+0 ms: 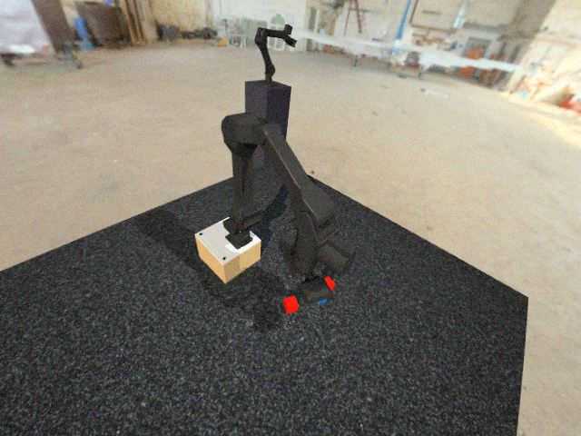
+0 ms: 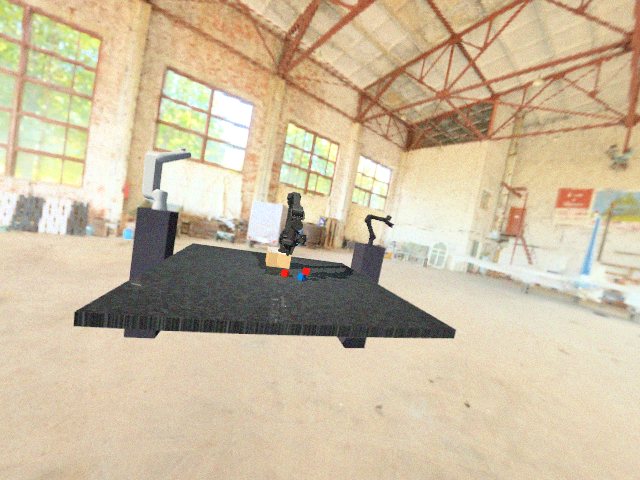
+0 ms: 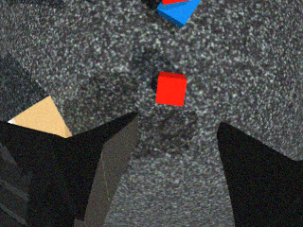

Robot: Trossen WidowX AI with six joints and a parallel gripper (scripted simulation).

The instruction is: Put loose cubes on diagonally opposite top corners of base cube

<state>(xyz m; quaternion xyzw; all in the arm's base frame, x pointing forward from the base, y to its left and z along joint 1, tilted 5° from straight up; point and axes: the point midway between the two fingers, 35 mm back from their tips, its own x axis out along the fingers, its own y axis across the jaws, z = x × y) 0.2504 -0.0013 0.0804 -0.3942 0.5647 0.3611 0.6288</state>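
The pincer [image 1: 315, 288] [image 2: 286, 253] [image 3: 180, 124] was released, its fingers apart with nothing between them. One loose red cube [image 1: 290, 304] [image 2: 284, 273] [image 3: 170, 90] lay beyond its fingertips. Farther beyond, the other red cube [image 1: 329, 283] [image 2: 306, 271] [image 3: 176, 1] sat off-centre atop the blue base cube [image 1: 321, 301] [image 2: 301, 276] [image 3: 182, 13]; a wooden box [image 1: 211, 255] [image 2: 278, 258] [image 3: 44, 118] showed beside the pincer

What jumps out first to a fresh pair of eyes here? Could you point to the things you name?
Probably the black arm [image 1: 300, 173] [image 2: 293, 222], rising from the pale-topped wooden box [image 1: 227, 267] [image 2: 273, 259] [image 3: 44, 118] on the dark table [image 1: 328, 375] [image 2: 258, 304]. Next, the saturated cubes: a lone red one [image 1: 290, 304] [image 2: 284, 273] [image 3: 170, 90] and, beside it, a blue one [image 1: 321, 301] [image 2: 301, 276] [image 3: 179, 13] with another red [image 1: 329, 283] [image 2: 306, 270] [image 3: 175, 1] on top.
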